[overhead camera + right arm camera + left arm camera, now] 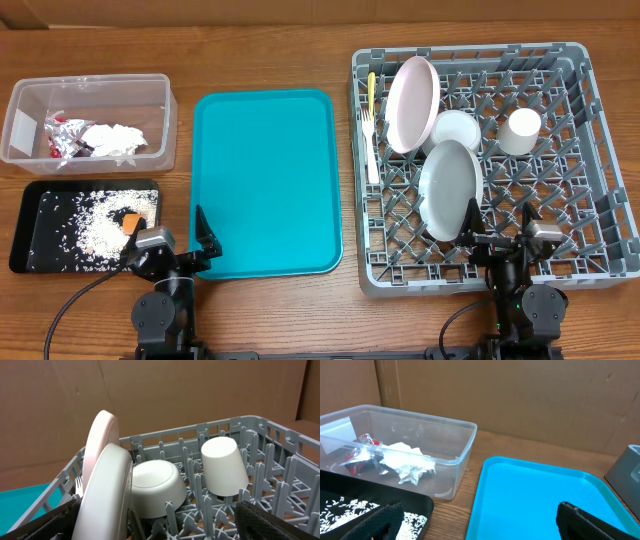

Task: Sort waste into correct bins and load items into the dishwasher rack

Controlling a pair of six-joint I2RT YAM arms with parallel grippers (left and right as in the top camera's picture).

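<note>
Looks basically finished. Got the crumpled white napkin point(115, 140), shiny silver foil wrapper point(62, 128) and small red packet point(366, 439) bunched in the clear plastic tub point(90, 82) at the far left corner of the desk point(270, 40), presumably as dry rubbish. Got loose rice grains point(95, 225) and the orange food cube point(131, 221) on the flat black tray point(35, 245) at the near left corner, probably to keep food scraps apart. Seeing the pinkish plate point(411, 103) and white plate point(449, 190) stood on edge between the pegs of the grey grid rack point(590, 190), likely so they drain. Same for the white bowl point(456, 130) tipped over and the small cup point(521, 132) mouth-down, with yellow spoon point(371, 92) and white fork point(369, 145) by its left wall. Seeing left claw point(170, 238) and right claw point(497, 235) released, gripping nothing, by the near desk edge.
</note>
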